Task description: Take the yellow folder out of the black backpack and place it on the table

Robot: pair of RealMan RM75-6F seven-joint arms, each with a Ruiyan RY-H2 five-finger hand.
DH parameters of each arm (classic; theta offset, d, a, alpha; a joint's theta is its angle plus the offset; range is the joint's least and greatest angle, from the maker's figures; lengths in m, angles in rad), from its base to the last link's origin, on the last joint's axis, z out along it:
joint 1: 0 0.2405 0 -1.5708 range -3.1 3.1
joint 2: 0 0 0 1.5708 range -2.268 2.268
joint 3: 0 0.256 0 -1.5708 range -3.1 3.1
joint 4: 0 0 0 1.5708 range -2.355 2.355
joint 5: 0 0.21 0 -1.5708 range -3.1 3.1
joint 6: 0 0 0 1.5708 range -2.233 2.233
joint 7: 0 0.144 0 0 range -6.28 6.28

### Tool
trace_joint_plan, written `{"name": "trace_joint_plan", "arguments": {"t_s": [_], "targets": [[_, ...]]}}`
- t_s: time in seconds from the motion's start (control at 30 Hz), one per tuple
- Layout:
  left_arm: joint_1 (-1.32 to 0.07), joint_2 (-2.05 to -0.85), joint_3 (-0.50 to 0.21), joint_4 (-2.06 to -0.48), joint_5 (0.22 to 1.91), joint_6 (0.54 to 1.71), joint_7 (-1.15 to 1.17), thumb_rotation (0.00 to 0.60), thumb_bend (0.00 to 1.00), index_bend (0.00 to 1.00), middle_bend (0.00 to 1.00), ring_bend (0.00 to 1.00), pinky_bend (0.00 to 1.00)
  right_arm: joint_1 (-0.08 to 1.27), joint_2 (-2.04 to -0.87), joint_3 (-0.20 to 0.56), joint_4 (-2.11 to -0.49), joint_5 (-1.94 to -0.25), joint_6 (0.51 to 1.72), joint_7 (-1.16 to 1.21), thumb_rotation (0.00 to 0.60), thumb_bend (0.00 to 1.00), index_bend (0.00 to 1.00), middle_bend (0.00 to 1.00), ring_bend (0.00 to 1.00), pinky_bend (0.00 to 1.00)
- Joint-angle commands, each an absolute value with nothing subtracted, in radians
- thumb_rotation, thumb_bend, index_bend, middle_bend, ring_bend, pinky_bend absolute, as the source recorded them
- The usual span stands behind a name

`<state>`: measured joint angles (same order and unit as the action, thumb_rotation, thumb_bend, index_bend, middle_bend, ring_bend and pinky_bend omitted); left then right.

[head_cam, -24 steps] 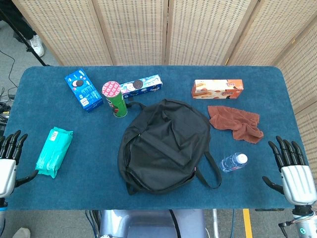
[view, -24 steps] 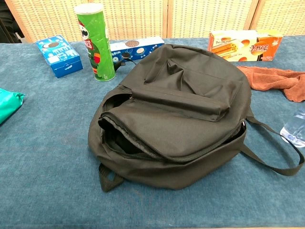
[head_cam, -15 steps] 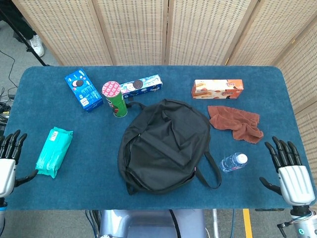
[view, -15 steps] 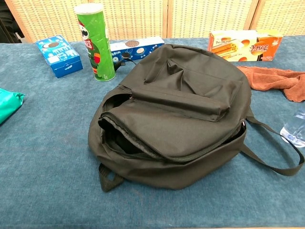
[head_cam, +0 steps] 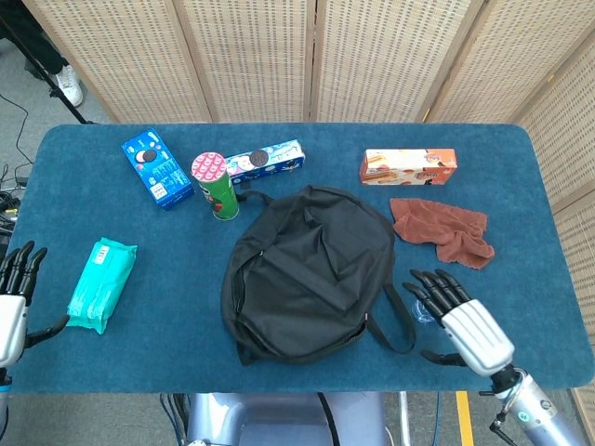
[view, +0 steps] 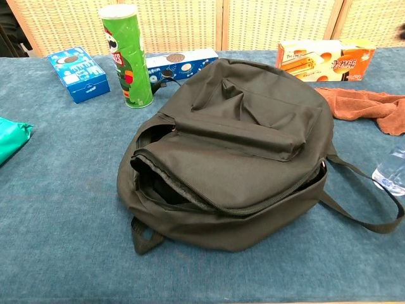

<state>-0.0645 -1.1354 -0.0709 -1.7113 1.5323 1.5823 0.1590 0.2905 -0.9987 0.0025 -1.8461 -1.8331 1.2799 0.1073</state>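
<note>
Since a moment ago: the right robot hand has been moved inward from the lower-right frame edge.
Right robot hand: fingers spread, nothing held, beside the black backpack.
Left robot hand: spread, empty, lower left.
Yellow folder: not seen; extraction not begun.

Right hand forward, fingers spread; left hand at frame edge, apparently empty.

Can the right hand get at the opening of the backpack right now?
Probably yes. The right hand is open beside the backpack, whose unzipped mouth gapes with nothing blocking it.
</note>
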Motion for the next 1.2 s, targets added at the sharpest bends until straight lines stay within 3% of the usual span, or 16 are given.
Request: {"name": "trace_joint_plan", "arguments": {"t_s": [0.03,0.17,0.4,0.63,0.83,1.2], "targets": [[-0.067,-1.136,-0.073,-1.708,1.524,1.576,0.158,0.6,0.0,0.0,0.0,0.0,0.0,0.4,-1.014,0.032,-1.918,-1.83,1.149,0.114,0.6,0.0,0.0,0.0,0.0,0.0],[-0.07,-1.134,-0.08,-1.703,1.507,1.569,0.149,0.6,0.0,0.0,0.0,0.0,0.0,0.516,-1.109,0.09,-1.954,-1.73,0.982,0.051,0.6,0.0,0.0,0.0,0.0,0.0],[-0.078,-1.136,-0.085,-1.694,1.484,1.546,0.146,0.6,0.0,0.0,0.0,0.0,0.0,0.618,-1.273,0.135,-1.933,-1.571,0.844,-0.057,0.6,0.0,0.0,0.0,0.0,0.0],[-0.084,-1.135,-0.094,-1.688,1.458,1.53,0.139,0.6,0.0,0.0,0.0,0.0,0.0,0.685,-1.373,0.177,-1.955,-1.45,0.808,-0.156,0.6,0.0,0.0,0.0,0.0,0.0],[-0.086,-1.134,-0.093,-1.686,1.458,1.528,0.134,0.6,0.0,0.0,0.0,0.0,0.0,0.723,-1.449,0.169,-1.949,-1.346,0.791,-0.227,0.6,0.0,0.0,0.0,0.0,0.0],[-0.083,-1.127,-0.094,-1.687,1.456,1.534,0.12,0.6,0.0,0.0,0.0,0.0,0.0,0.754,-1.59,0.166,-1.87,-1.271,0.862,-0.304,0.6,0.0,0.0,0.0,0.0,0.0]]}}
